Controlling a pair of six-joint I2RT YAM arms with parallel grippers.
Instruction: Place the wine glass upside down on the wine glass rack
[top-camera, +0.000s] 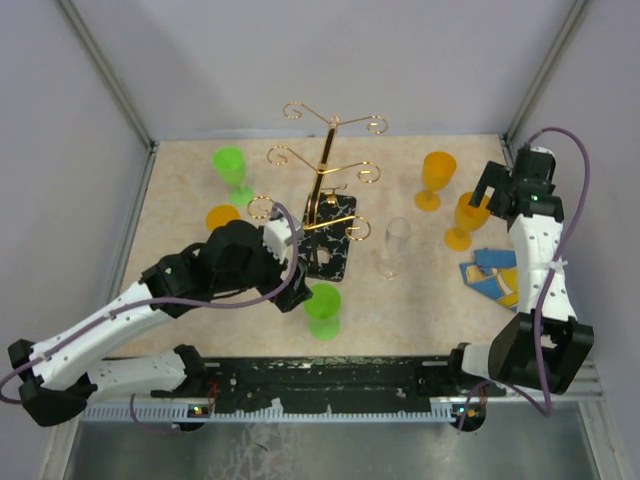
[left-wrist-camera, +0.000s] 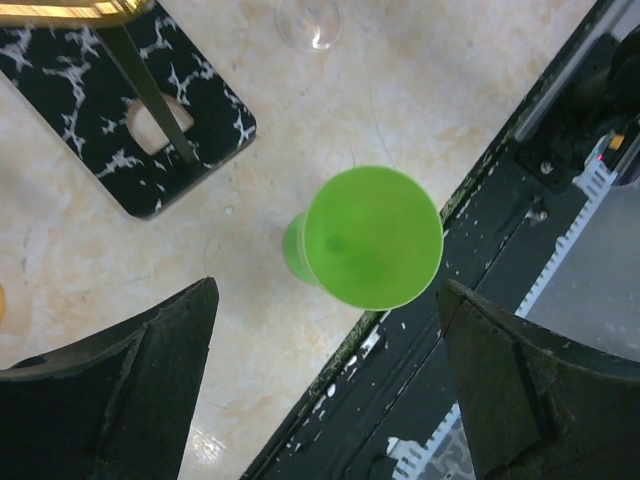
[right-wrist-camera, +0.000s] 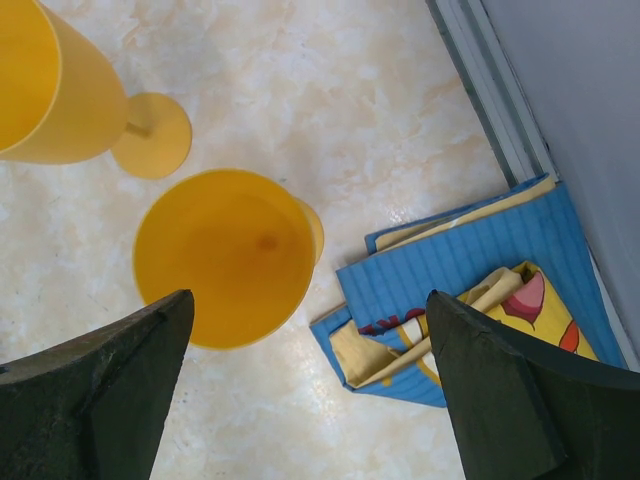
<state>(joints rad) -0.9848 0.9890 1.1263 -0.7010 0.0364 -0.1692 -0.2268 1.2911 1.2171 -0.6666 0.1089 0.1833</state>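
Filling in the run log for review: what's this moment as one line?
left gripper open over front green glass | right gripper open over orange glass | wine glass rack bare | nothing held

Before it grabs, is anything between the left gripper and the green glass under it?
Nothing visible. The left gripper hangs open right above the green wine glass; the wine glass rack stands apart.

Green wine glass (left-wrist-camera: 372, 237) near gold rack (top-camera: 338, 245).
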